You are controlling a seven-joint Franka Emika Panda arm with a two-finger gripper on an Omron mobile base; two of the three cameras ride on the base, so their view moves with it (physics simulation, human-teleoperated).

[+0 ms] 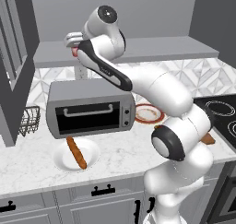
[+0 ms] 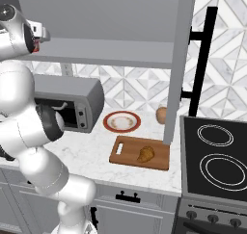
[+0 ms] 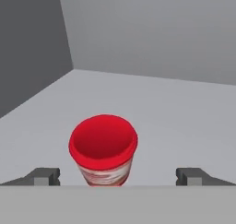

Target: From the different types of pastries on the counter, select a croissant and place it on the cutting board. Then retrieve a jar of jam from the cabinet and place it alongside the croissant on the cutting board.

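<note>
The gripper is hanging with its jaws spread wide apart and not gripping anything. The jar of jam is sitting between the jaws on the grey cabinet ledge, nearer the left one. The croissant is lying on the cutting board, far below the jaws.

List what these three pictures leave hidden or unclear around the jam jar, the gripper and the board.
- Squat red-lidded jam jar: its base is cut off at the bottom of the hand view.
- Two-finger gripper: fingertips wide apart; no contact with the jar is visible.
- Brown wooden cutting board: in the left base view the white arm hides nearly all of it.
- Golden-brown croissant: too small for detail.
</note>
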